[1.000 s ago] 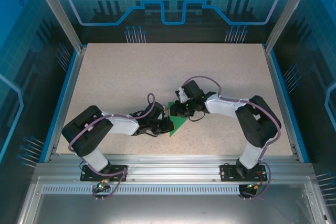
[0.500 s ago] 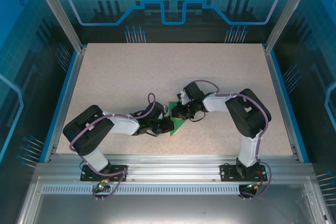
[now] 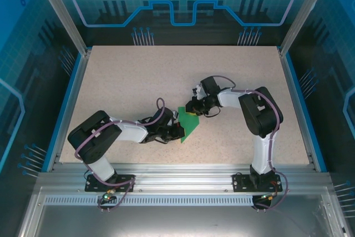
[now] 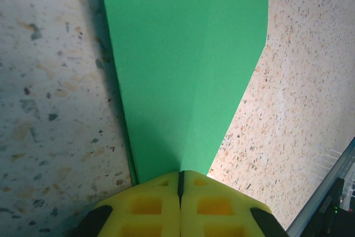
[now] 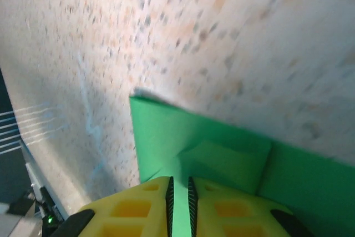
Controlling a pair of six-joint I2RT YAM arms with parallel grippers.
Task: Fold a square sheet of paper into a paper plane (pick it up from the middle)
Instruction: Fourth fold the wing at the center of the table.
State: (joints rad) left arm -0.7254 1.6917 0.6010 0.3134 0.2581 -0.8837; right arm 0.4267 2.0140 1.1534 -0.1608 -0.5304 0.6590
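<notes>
Because both tools are at the same piece, the coming move turns on how it lies between them. On the speckled worktop [image 3: 138, 76], the green paper sheet [image 3: 187, 121], already folded into a tapering shape, stretches between the two arms. Its long axis runs from the left tool [image 3: 177, 132] at the narrow near end to the right tool [image 3: 192, 109] at the wider far end. Seen from the left wrist, the paper fans out straight ahead of yellow pads [image 4: 147, 203] pressed together on its tip. The right pads [image 5: 138, 212] are slightly apart over the folded paper, green showing in their slim gap. Neither arm looks nearer; any crease likely needs both.
</notes>
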